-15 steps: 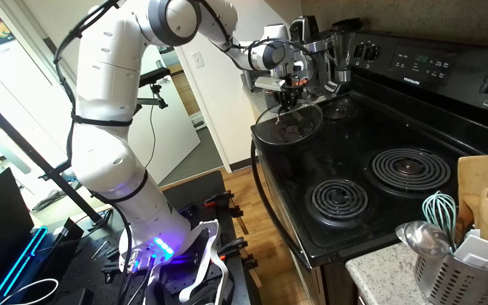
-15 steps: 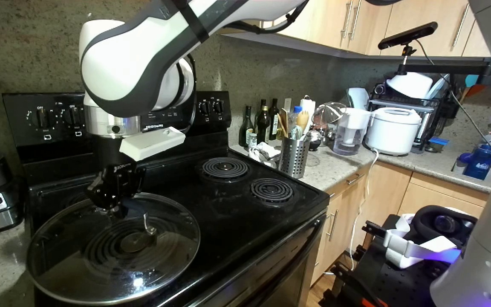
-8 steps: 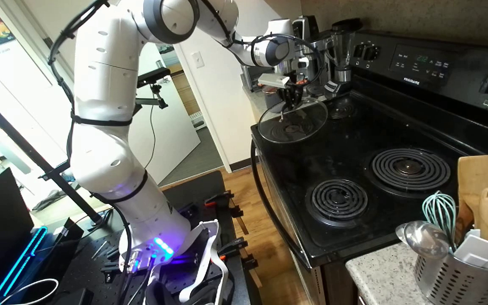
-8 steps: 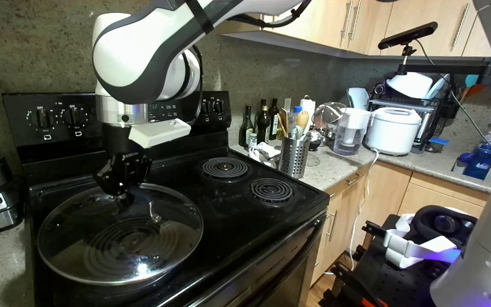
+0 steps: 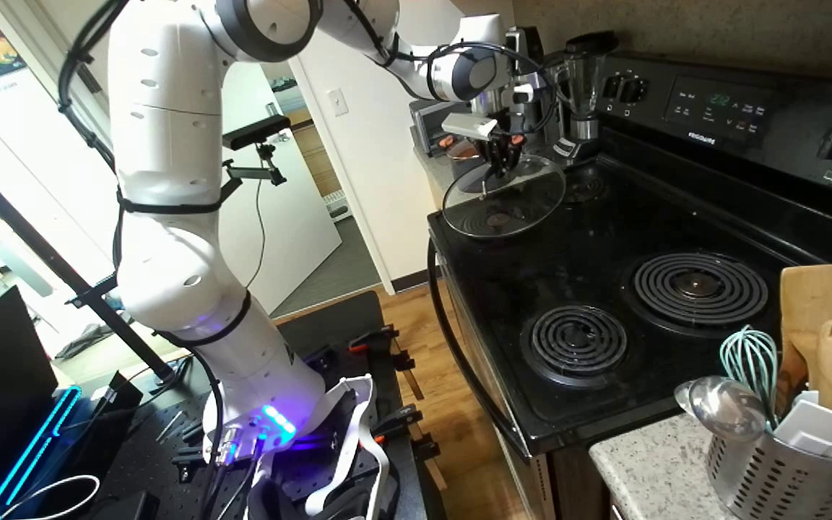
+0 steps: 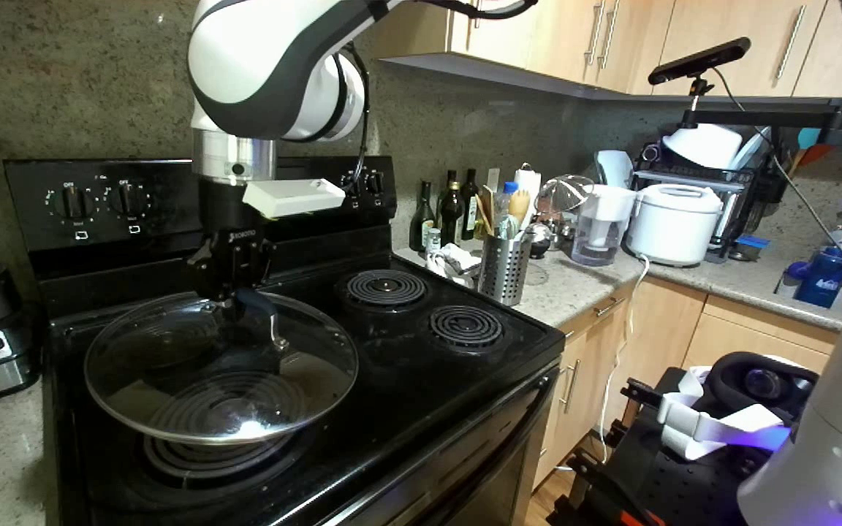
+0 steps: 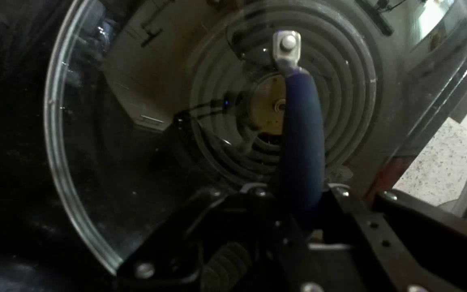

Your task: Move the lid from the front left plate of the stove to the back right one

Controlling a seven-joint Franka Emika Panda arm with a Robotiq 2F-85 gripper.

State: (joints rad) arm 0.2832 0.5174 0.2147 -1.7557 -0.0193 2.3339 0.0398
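Note:
The lid is clear glass with a steel rim (image 6: pixel 136 387) and a dark blue handle (image 7: pixel 304 134) on metal brackets. My gripper (image 6: pixel 229 298) is shut on the handle, whose near part is hidden between the fingers (image 7: pixel 298 198) in the wrist view. The lid (image 5: pixel 521 209) hangs tilted above the front left plate (image 6: pixel 209 464), which shows through the glass and below the rim. The back right plate (image 6: pixel 386 287) is bare; it also shows in an exterior view (image 5: pixel 700 285).
The front right plate (image 6: pixel 466 326) is bare. The back left plate (image 5: pixel 583 189) lies behind the lid. The control panel (image 5: pixel 719 108) rises along the stove's back. A blender (image 5: pixel 582 94) stands past the left side, a utensil holder (image 6: pixel 504 270) at the right on the counter.
My gripper has risen with the lid and moved slightly toward the stove's back and right. More of the front left plate now shows below the rim.

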